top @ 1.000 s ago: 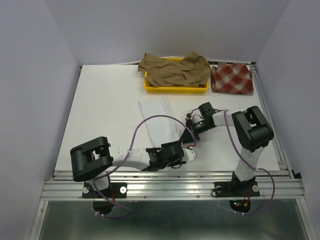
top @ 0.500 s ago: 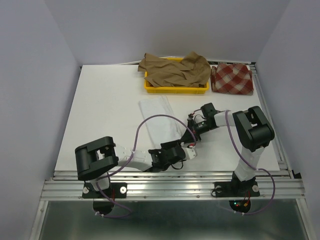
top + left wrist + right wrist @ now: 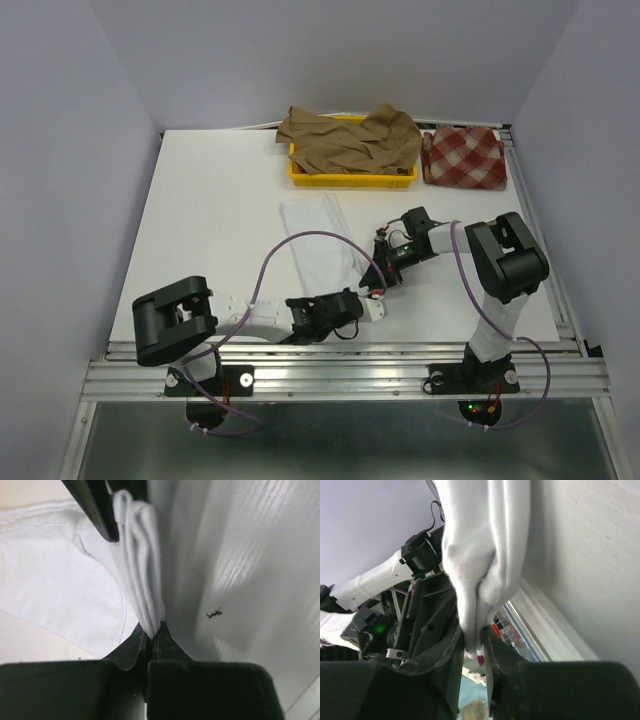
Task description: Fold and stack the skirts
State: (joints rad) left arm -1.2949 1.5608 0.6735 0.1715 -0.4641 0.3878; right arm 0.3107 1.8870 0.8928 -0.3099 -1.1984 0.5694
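Counting three skirts, I found my left pincer and right pincer each clamped on a bunched edge of the white skirt, which lay just beyond them. Well past both, the tan skirt draped over one yellow tray, with the checked skirt just beside it.

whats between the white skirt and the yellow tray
Nothing. In the top external view, only a bare strip of table separates the white skirt from the yellow tray.
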